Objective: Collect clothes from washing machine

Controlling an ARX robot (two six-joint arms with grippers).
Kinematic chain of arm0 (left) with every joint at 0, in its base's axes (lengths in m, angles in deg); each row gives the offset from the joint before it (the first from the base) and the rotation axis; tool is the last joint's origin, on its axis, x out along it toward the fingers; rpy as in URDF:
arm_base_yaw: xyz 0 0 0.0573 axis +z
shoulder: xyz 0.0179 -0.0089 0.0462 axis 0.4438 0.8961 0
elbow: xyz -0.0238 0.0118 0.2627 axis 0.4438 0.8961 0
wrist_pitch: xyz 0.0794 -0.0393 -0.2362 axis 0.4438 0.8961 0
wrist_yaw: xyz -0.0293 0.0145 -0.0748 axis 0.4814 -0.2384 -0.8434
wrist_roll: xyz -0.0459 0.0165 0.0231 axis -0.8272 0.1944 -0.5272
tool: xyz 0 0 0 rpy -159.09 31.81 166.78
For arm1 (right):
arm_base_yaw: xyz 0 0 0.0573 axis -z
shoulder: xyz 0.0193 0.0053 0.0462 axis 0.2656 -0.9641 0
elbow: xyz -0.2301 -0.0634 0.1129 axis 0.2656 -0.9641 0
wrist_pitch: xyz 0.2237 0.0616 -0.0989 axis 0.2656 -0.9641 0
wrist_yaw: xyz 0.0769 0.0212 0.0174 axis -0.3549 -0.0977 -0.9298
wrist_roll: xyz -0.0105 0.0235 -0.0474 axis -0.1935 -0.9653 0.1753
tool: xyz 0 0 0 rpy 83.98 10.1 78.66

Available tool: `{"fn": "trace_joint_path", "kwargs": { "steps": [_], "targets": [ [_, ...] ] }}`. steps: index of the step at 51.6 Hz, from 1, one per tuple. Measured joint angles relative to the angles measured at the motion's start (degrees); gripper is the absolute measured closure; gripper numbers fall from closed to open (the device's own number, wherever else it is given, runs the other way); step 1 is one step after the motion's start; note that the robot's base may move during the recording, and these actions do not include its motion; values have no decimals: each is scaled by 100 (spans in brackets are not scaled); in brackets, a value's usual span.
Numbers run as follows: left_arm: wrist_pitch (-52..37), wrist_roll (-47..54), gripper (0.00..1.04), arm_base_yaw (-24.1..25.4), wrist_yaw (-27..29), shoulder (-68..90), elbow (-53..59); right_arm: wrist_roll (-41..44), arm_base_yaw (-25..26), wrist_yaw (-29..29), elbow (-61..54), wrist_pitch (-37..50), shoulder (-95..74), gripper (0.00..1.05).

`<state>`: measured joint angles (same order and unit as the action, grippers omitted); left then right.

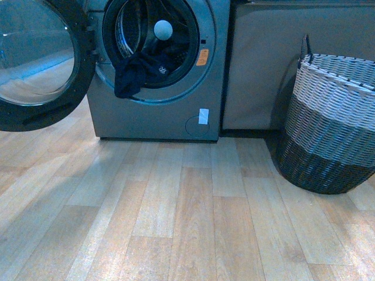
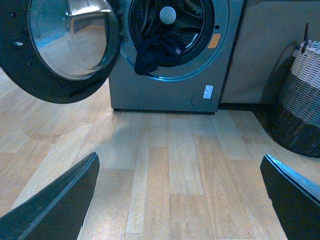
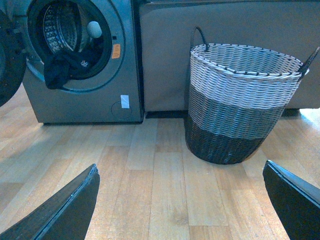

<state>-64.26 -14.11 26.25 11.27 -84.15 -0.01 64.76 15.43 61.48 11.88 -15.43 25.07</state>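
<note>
The grey washing machine [image 1: 153, 117] stands at the back left with its round door [image 1: 35, 58] swung open to the left. Dark clothes [image 1: 137, 71] with a small white logo hang over the lip of the drum mouth; they also show in the left wrist view [image 2: 156, 51] and the right wrist view [image 3: 65, 67]. A pale ball [image 1: 163, 29] sits in the drum above them. My left gripper [image 2: 182, 200] is open over bare floor, well short of the machine. My right gripper [image 3: 182, 200] is open too, over floor in front of the basket. Neither arm shows in the front view.
A tall two-tone woven wicker basket [image 1: 331, 126] with handles stands on the wooden floor at the right. A dark grey panel [image 1: 263, 64] fills the wall between machine and basket. The open door [image 2: 65, 47] juts out over the floor at the left.
</note>
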Motion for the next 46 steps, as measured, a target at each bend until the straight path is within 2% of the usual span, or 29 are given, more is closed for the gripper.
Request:
{"fn": "trace_joint_path", "kwargs": {
  "steps": [46],
  "targets": [
    [0,0,7,0,0,-2,0,0,0,2,0,0,0,7]
  ]
}}
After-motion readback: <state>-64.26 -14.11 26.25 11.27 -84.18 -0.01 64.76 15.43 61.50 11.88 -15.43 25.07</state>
